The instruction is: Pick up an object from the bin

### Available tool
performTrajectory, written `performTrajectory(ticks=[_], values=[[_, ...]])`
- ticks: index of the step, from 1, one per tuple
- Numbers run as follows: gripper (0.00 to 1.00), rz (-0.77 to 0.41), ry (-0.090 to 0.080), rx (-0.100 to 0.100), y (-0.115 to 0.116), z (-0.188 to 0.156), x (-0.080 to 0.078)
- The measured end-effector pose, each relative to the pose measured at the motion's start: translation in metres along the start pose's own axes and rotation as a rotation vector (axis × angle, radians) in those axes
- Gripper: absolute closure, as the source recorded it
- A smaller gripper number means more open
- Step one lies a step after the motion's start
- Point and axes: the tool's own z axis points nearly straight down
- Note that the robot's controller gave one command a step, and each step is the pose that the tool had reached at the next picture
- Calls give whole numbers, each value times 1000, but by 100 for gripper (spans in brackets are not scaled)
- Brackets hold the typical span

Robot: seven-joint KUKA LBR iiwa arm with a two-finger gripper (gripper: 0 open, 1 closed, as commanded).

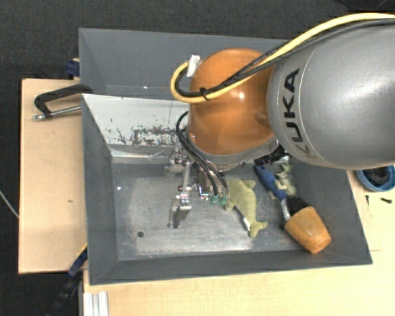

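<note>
From the camera view I see the arm point(342, 91) coming in from the right, its grey body covering the bin's upper right corner. The orange cover point(230, 104) at the wrist sits over the back half of the bin point(97, 176), and a yellow cable point(316, 35) loops across the top of it.

The gripper point(187, 206) hangs below the cover, down near the bin floor at about the middle. Bare metal lies under it and to its left. Its metal parts and some wiring bunch together under the cover, so I cannot tell how far open it is. I see nothing that I could call held.

The thing nearest to it is a pale yellow-green toy point(245, 201) shaped like a dolphin, lying just to its right on the floor. The toy's tail points toward the front wall. I cannot make out whether the gripper touches it.

Farther right, a blue piece point(268, 176) with something pale beside it lies close under the arm. In front of that, near the front right corner, is an orange piece point(308, 230) with a short black stem at its upper left end. Both are well apart from the gripper.

A small dark speck point(140, 234) sits alone on the floor at front left.
</note>
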Motion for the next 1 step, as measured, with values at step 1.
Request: performTrajectory(ticks=[1], values=[[0, -70, 7, 3, -10, 128, -18]])
